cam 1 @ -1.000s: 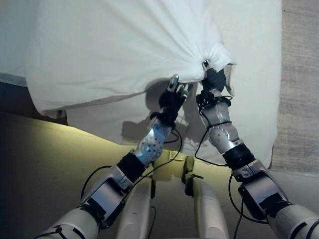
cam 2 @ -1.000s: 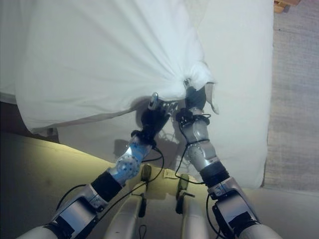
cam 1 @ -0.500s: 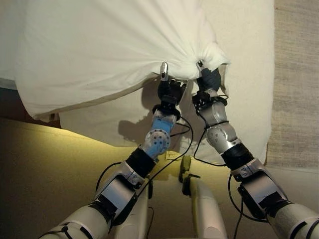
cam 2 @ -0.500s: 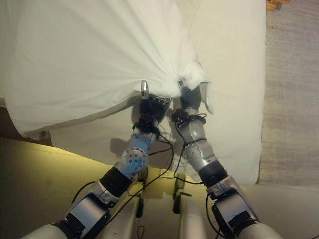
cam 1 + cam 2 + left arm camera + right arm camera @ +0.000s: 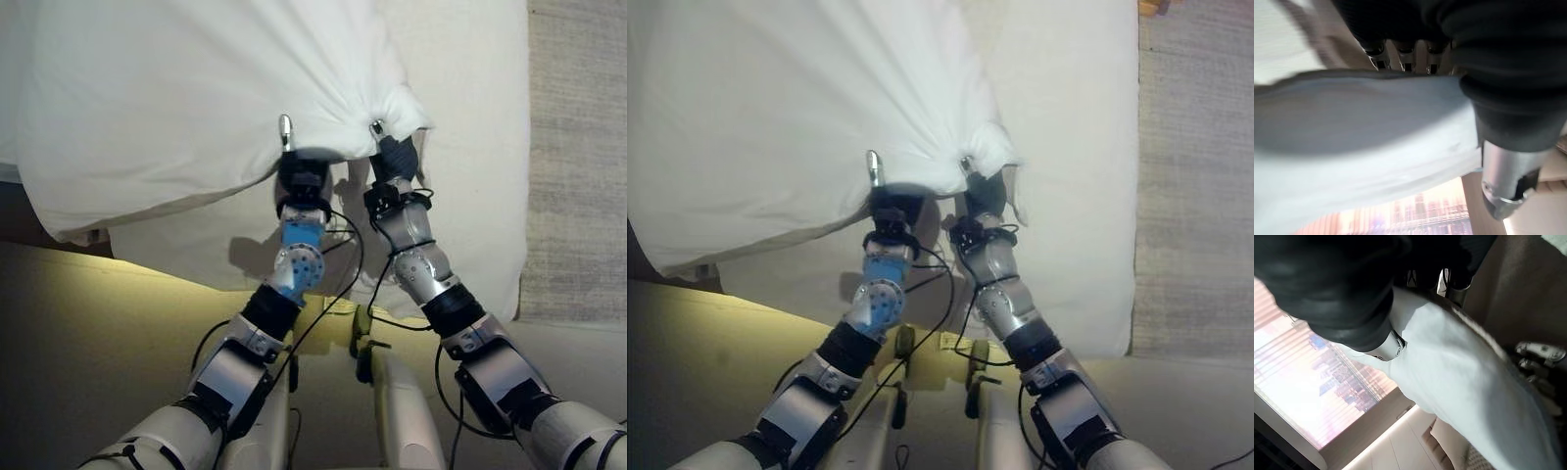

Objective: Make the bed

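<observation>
Pillow (image 5: 196, 98) hangs lifted over the white bed (image 5: 470, 196) in the left eye view, its bunched corner pinched by the right robot hand (image 5: 392, 157); the left robot hand (image 5: 299, 174) is open at the lower edge beside it, likely to share the weight. Left wrist view: thumb (image 5: 1506, 181) and fingers (image 5: 1405, 56) are open around the cloth. Right wrist view: gripping. No writing is legible.
</observation>
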